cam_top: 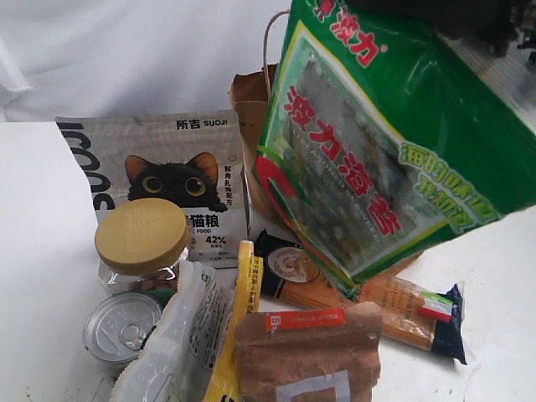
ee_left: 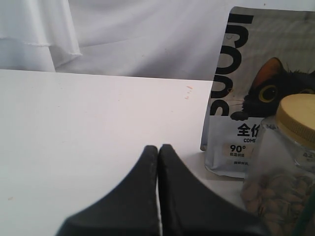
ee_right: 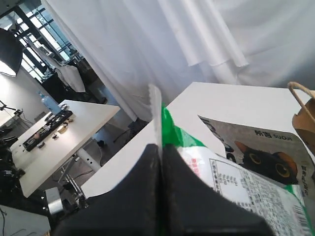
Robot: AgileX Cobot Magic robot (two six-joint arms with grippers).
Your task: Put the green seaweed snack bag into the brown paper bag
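The white table (cam_top: 38, 251) is flat and matte, with lots of bare room on its left half, while everything is crowded to the right. The brown paper bag (cam_top: 249, 105) stands at the back, creased kraft with a twisted loop handle sticking up. You only see its left edge, because the green seaweed snack bag (cam_top: 402, 126) hangs in the air in front of it, tilted. So it's not inside the paper bag. It's a big, flat, glossy plastic packet with red characters and a dark seaweed panel.

Left of that, the grey cat-food bag (cam_top: 167, 146) stands upright, smooth, with a black cat on it. In front is a crinkly white-and-yellow pouch (cam_top: 188, 335), with a soft, wrinkled brown packet (cam_top: 306, 352) just beside it that has a red strip and a grey square mark. A long clear packet (cam_top: 402, 306) of orange-tan sticks lies flat under the hanging green bag.

The clear jar (cam_top: 141, 276) has a round, pale wooden-looking lid and is full of light seeds or nuts. It's right against the cat-food bag. The little metal can (cam_top: 121, 328) with a pull-ring top sits sealed just in front of it.

The right claw (ee_right: 160, 150) is clamped on the clear sealed edge of the green bag. The left claw (ee_left: 158, 150) is clenched with its black pads pressed together around nothing, over open tabletop near the jar
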